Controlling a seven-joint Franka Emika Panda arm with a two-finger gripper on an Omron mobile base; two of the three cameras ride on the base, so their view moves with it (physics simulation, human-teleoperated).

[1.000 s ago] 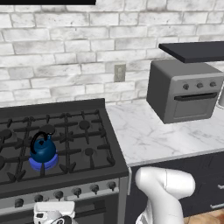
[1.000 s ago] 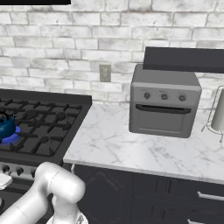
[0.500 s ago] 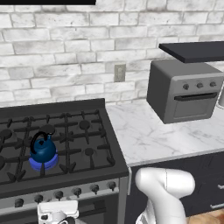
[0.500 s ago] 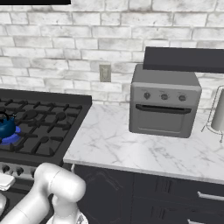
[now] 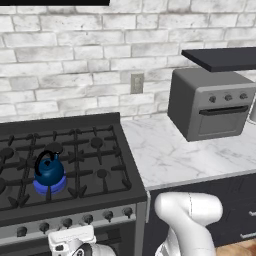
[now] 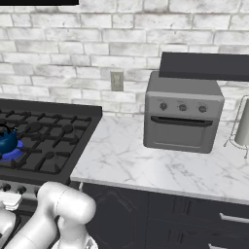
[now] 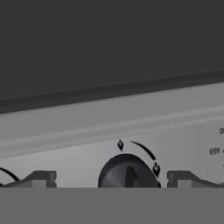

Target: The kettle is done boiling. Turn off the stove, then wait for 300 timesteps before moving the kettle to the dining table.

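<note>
At bottom centre of the hand view, gripper (image 7: 108,180) stood wide open, its two finger tips (image 7: 40,179) flanking a dark round knob (image 7: 127,173) on the grey front panel of the stove (image 5: 75,165); contact could not be told. Lower left of the left base view: kettle (image 5: 49,170), dark blue, upright on a burner ringed with blue flame. Upper right: grey toaster oven (image 5: 212,102) on the marble counter (image 5: 170,155). Behind, white brick wall (image 5: 75,60) with an outlet (image 5: 136,83).
</note>
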